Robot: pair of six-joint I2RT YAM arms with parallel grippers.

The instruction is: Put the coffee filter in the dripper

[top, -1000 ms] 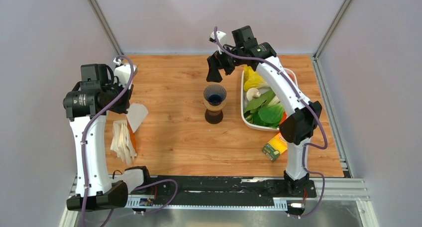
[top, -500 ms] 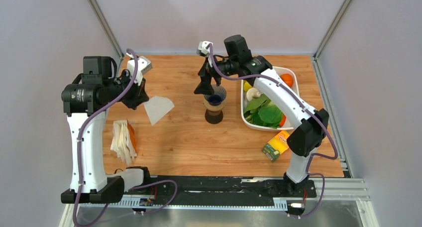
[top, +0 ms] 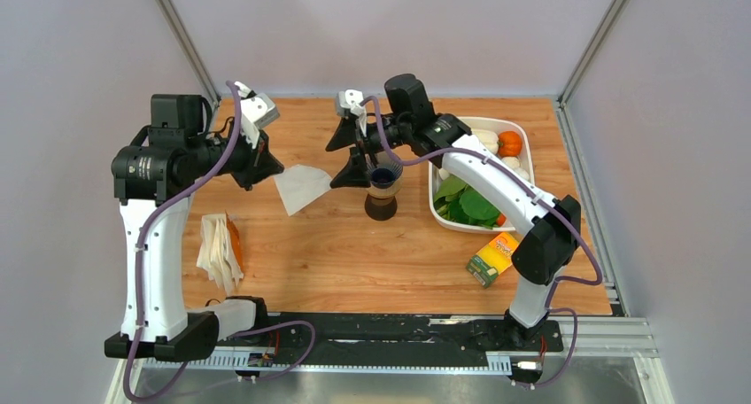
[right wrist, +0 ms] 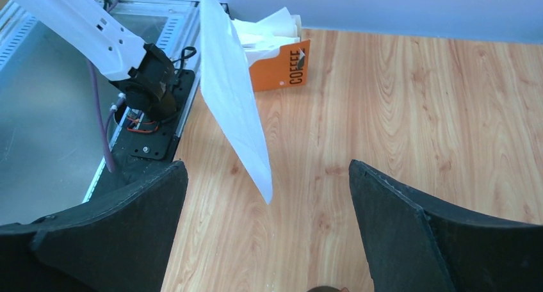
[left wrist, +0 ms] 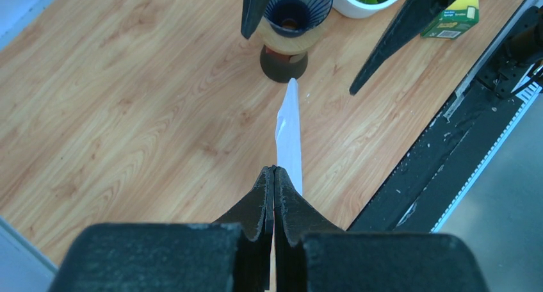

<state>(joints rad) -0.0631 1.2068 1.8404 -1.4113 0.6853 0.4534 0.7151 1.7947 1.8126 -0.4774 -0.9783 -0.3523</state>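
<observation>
My left gripper (top: 266, 167) is shut on a white paper coffee filter (top: 302, 188) and holds it in the air, left of the dripper (top: 383, 189). The filter shows edge-on in the left wrist view (left wrist: 289, 135), pinched at my left gripper (left wrist: 274, 171), and hanging in the right wrist view (right wrist: 232, 87). The dripper has a tan funnel with a dark blue inside and a dark brown base (left wrist: 286, 34). My right gripper (top: 346, 151) is wide open just left of the dripper's mouth, facing the filter. Its fingers (right wrist: 115, 231) stand far apart with the filter's tip between them, untouched.
A stack of spare filters in an orange coffee box (top: 220, 247) lies at the left. A white tub of vegetables (top: 522, 160) stands right of the dripper. A green and yellow carton (top: 491, 259) lies near the front right. Black rails (top: 390, 333) line the near edge.
My left gripper has lifted the filter from the stack and carried it right toward the dripper. My right gripper has swung left past the dripper and turned to face the filter.
</observation>
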